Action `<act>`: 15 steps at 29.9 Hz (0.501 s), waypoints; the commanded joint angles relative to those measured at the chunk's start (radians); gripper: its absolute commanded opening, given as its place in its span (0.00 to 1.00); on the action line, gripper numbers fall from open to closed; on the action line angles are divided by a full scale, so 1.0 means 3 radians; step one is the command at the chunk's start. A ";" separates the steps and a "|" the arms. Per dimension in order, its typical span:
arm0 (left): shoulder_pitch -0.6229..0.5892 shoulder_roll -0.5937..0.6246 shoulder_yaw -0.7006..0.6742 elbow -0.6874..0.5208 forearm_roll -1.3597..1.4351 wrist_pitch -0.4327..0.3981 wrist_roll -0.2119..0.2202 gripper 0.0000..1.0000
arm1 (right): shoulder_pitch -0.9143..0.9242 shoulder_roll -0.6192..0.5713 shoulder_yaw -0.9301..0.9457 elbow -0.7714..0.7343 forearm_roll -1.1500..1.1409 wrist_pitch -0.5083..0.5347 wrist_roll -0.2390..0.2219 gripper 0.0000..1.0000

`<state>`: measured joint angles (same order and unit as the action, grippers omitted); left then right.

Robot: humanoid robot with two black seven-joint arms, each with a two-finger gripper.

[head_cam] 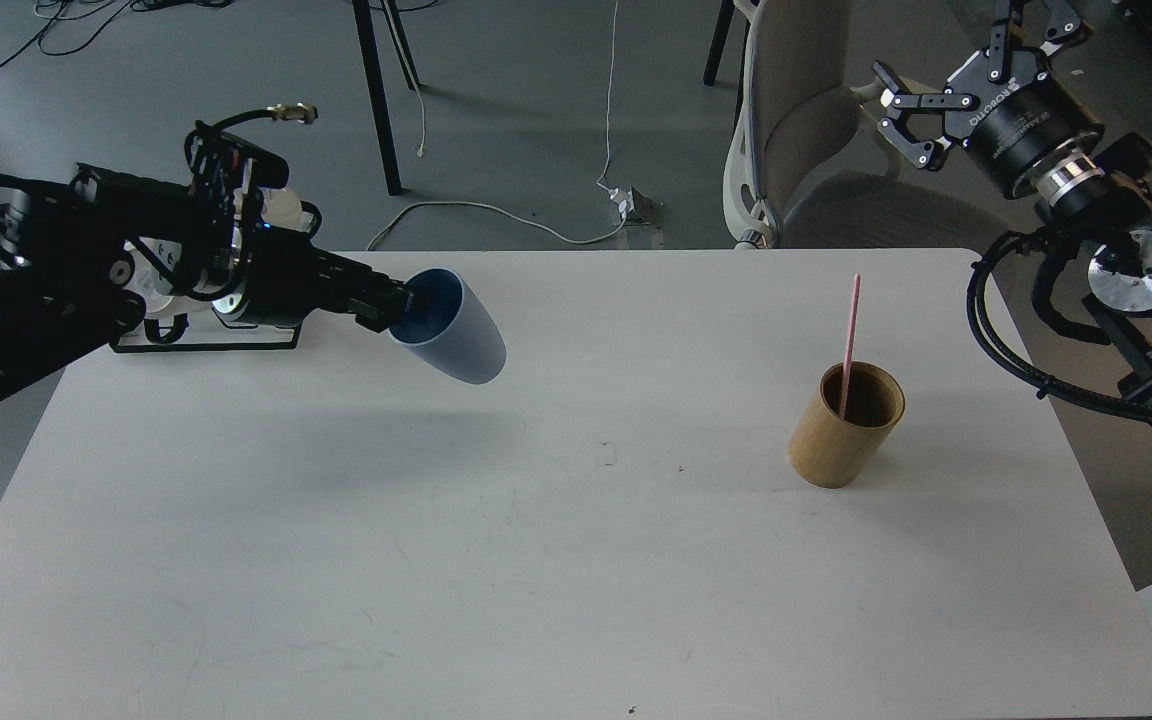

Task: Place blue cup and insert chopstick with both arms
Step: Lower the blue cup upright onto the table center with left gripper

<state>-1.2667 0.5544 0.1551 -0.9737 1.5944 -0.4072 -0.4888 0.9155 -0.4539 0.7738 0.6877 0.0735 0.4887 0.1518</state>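
**Cup in the air, chopstick waiting**

The white table [556, 560] fills most of the view, with bare room between the two arms. The left arm [86, 280] reaches in low and nearly level from the left edge. The right arm [1116, 290] bends up off the table's right side, wrist raised toward the far corner, well away from anything.

The wooden cup [846, 425] stands upright on the right half of the table. The blue cup [448, 325] hangs above the left half, tipped on its side, mouth toward the arm and base pointing right and down; its shadow falls on the table beneath it, so it looks clear of the surface. The left gripper [406, 305] pinches its rim, one finger seemingly inside the mouth. The right gripper [921, 120] holds nothing, its fingers spread wide.

The chopstick [849, 345] stands in the wooden cup, leaning against its wall, top well above the rim.

The step in hand looks like placing the blue cup. To do it well, the wrist should roll until the base faces down, then lower it flat onto open table, within the right arm's reach but apart from the wooden cup. Letting go before the base sits flat risks tipping it.
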 commanded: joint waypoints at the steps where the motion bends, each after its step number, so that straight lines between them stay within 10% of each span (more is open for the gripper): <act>1: -0.0195 -0.0569 0.0449 0.0392 -0.0007 -0.0003 0.0000 0.00 | 0.0062 0.0010 0.0161 -0.0175 0.0001 0.0000 -0.0005 0.99; 15: -0.0257 -0.1270 0.0797 0.0719 0.0003 -0.0013 0.0000 0.00 | 0.0088 -0.0011 0.0161 -0.0196 0.0001 0.0000 -0.0005 0.99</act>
<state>-1.3418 0.1974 0.3776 -0.7815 1.5948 -0.4111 -0.4887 0.9421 -0.4541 0.8223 0.6272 0.0738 0.4887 0.1502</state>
